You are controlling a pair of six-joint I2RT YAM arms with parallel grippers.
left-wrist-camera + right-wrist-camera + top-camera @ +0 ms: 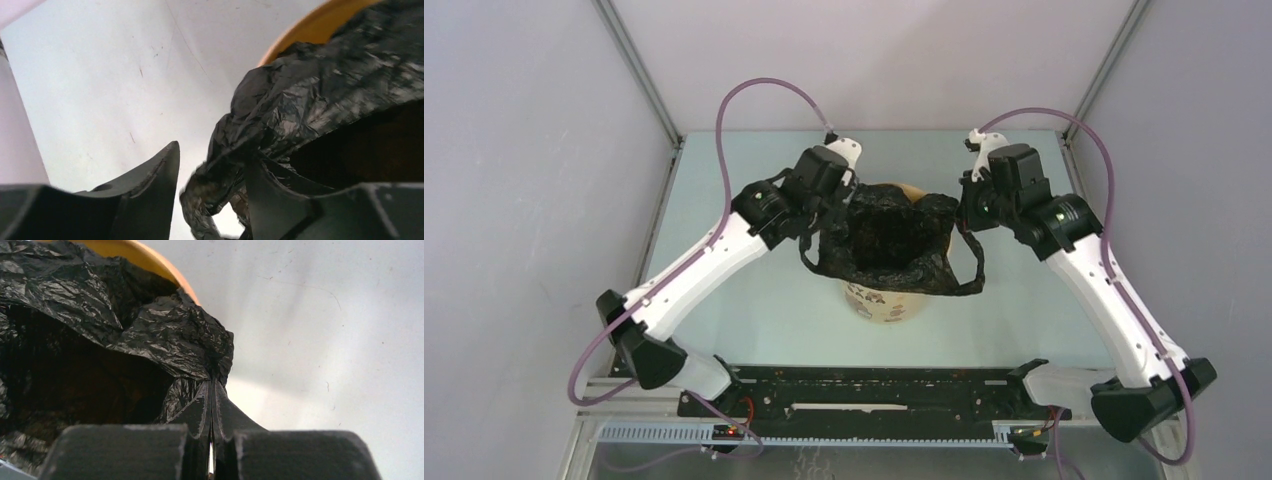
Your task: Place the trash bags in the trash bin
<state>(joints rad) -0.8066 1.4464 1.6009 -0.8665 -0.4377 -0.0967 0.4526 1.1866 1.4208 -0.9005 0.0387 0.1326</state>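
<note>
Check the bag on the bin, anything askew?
The trash bag sits lopsided over the trash bin: the bin's far rim shows bare, and a loop handle dangles outside. Only the right gripper pinches it; the left gripper stands open.

Pale mint-green flat worktop (754,310), a few faint scuffs and scratches on it, boxed in by plain light-grey wall panels (524,150) on three sides. Silver aluminium frame posts (637,75) run up the back corners, and a black metal rail (874,385) crosses the near edge. Lighting's soft and even.
</note>
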